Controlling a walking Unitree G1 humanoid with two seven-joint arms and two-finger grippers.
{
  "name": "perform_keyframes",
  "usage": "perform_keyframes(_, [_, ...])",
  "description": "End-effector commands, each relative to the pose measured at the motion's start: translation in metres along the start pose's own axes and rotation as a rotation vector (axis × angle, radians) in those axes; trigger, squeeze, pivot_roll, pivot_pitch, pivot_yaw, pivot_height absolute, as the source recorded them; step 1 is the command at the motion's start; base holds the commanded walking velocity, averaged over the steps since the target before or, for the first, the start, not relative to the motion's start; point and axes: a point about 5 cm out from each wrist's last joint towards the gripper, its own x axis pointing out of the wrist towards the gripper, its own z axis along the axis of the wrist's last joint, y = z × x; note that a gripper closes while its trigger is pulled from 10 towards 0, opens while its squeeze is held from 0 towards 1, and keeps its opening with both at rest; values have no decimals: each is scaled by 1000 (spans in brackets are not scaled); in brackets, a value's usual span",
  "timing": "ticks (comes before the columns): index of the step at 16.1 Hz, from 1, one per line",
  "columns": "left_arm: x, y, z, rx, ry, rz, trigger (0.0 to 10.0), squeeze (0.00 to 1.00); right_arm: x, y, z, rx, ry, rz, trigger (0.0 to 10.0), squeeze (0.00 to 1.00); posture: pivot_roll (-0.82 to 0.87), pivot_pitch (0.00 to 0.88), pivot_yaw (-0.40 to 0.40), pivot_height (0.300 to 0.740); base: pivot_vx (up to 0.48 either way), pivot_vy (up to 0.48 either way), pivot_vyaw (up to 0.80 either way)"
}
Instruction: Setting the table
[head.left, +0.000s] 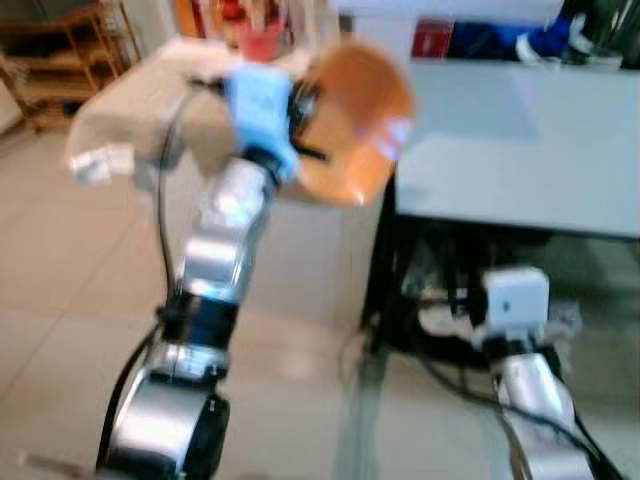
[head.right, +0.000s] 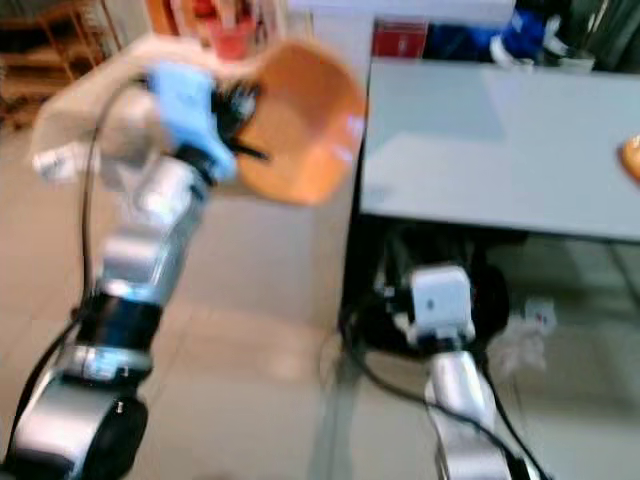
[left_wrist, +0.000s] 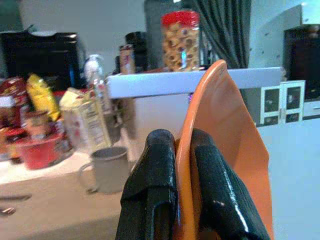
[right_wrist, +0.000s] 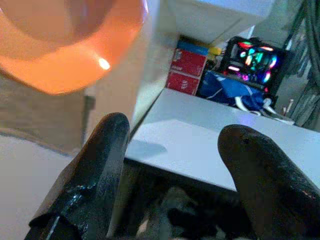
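An orange bowl hangs in the air at the left edge of the white table, tilted on its rim. My left gripper is shut on that rim; in the left wrist view its two black fingers pinch the bowl from both sides. My right gripper is low, in front of the table's near edge, open with nothing between its fingers. The right wrist view looks up at the bowl's inner side.
A beige cloth covers a counter to the left. That counter carries a grey mug, a red bowl and food packets. A black bin stands under the table. Another orange object sits at the table's right edge.
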Motion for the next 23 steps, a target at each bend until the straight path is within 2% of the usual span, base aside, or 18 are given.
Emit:
perform_keyframes(1, [0, 12, 12, 33, -51, 37, 0, 0, -1, 3, 1, 19, 3, 9, 10000, 0, -18, 0, 30, 740, 266, -398, -763])
perform_keyframes(7, [-1, 3, 15, 34, -81, 2, 0, 0, 0, 3, 2, 0, -11, 11, 10000, 0, -22, 0, 34, 740, 223, -401, -133])
perform_keyframes(13, [-1, 3, 16, 60, -87, -3, 0, 0, 1, 4, 1, 0, -13, 14, 10000, 0, -19, 0, 36, 740, 127, -416, 0])
perform_keyframes(17, [-5, 4, 6, 58, -53, 3, 0, 0, -2, 2, 0, 39, -11, 11, 10000, 0, -28, 0, 37, 740, 258, -402, 0])
perform_keyframes(23, [-4, 5, -3, 70, -19, 20, 0, 0, -4, 4, 2, 36, -17, 24, 10000, 0, -30, 0, 35, 740, 259, -401, 0])
